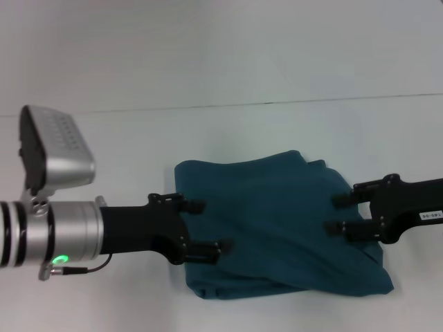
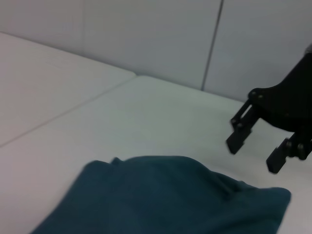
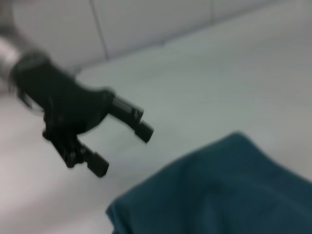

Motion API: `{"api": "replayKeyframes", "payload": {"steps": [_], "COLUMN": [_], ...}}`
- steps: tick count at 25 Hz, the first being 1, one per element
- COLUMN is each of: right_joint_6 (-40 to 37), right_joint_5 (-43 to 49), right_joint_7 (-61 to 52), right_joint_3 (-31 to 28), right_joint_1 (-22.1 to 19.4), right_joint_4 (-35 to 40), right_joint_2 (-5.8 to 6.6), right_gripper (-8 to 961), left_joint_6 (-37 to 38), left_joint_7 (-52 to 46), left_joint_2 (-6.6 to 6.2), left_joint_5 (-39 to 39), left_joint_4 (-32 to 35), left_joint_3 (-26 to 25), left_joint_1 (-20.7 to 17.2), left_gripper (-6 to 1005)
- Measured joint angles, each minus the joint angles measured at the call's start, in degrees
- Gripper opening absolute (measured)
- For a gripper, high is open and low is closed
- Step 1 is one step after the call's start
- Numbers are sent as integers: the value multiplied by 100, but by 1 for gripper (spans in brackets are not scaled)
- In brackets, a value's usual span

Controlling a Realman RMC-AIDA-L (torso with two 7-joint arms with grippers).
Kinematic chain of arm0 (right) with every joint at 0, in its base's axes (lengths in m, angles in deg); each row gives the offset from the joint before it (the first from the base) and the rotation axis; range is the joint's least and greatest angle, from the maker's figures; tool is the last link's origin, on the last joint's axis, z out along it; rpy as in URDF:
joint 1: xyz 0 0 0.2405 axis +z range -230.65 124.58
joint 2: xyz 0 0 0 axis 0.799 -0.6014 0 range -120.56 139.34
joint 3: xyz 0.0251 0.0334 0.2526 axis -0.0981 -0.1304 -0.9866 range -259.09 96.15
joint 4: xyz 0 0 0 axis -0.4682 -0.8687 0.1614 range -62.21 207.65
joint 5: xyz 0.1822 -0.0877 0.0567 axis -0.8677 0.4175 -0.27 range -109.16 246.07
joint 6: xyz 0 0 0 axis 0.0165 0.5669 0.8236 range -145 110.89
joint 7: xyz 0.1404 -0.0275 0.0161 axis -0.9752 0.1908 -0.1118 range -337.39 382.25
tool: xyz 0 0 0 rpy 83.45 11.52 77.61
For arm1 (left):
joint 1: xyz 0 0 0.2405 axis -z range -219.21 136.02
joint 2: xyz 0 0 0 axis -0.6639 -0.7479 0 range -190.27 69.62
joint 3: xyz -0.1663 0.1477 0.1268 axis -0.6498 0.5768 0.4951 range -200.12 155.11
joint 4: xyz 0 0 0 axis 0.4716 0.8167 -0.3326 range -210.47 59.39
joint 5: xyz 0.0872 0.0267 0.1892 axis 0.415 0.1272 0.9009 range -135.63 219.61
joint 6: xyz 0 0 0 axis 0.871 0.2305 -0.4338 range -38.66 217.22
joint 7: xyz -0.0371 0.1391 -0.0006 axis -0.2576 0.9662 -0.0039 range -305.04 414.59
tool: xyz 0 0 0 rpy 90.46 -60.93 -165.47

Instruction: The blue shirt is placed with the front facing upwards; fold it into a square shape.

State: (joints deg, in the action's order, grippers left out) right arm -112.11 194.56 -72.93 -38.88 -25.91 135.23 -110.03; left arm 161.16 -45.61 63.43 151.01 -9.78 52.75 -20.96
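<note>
Plain teal-blue shirt [image 1: 277,221] on a white table [image 1: 208,55]; both claws black.

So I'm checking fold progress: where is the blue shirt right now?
In the head view the blue shirt lies bunched on the white table, between the open left gripper and open right gripper.

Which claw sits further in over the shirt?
The left claw: its open fingers overlap the folded teal-blue cotton shirt. The right claw, also open, only reaches the shirt's opposite edge.
</note>
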Motion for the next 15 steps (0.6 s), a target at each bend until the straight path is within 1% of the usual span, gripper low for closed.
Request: {"api": "replayKeyframes", "payload": {"steps": [3, 6, 15], "right_joint_6": [8, 42, 73], "right_joint_5": [217, 312, 334], "right_joint_7": [-60, -62, -66], "right_joint_3": [182, 318, 340], "right_joint_1": [60, 65, 27], "right_joint_4": [24, 31, 75], "right_joint_2": [-13, -27, -28], "right_gripper": [477, 691, 908], "left_joint_6": [106, 108, -38], "left_joint_7": [-379, -507, -455], "left_joint_2": [5, 6, 13], "left_joint_5": [331, 462, 507], "left_joint_4": [19, -16, -130], "left_joint_3": [3, 6, 56], "left_joint_1": [270, 433, 555], "left_gripper": [883, 884, 883]}}
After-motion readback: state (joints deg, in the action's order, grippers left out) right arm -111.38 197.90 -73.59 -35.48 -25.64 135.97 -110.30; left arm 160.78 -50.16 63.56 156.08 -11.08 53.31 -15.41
